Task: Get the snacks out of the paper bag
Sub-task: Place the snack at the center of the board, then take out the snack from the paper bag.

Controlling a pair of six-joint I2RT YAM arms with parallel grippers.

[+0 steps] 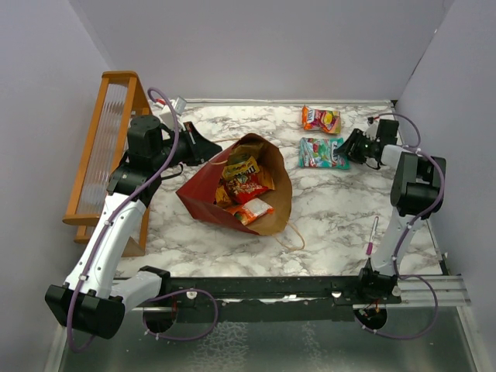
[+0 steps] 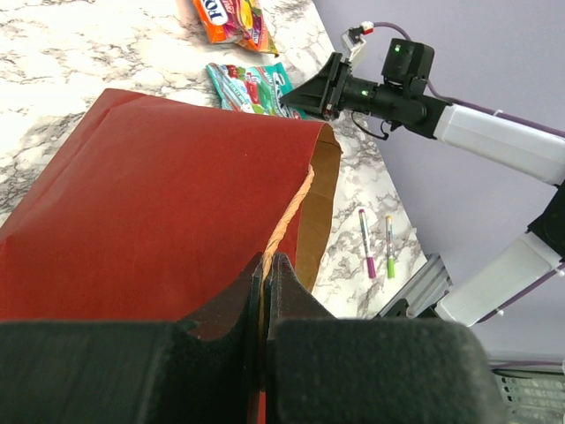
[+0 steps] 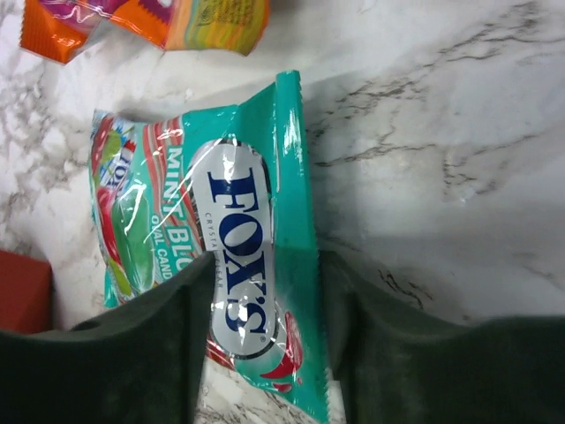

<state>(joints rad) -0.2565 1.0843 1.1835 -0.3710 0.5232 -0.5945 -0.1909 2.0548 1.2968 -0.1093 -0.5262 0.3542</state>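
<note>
The paper bag [image 1: 200, 195] lies on its side mid-table, red base to the left, open brown mouth facing right, snacks [image 1: 244, 184] showing inside; the left gripper [image 2: 265, 269] at its far rim is pinched tight on the tan handle [image 2: 287, 216]. Right of it a teal packet [image 1: 323, 153] lies flat, lengthwise left to right, its right end between the parted jaws of the right gripper [image 1: 346, 147].
</note>
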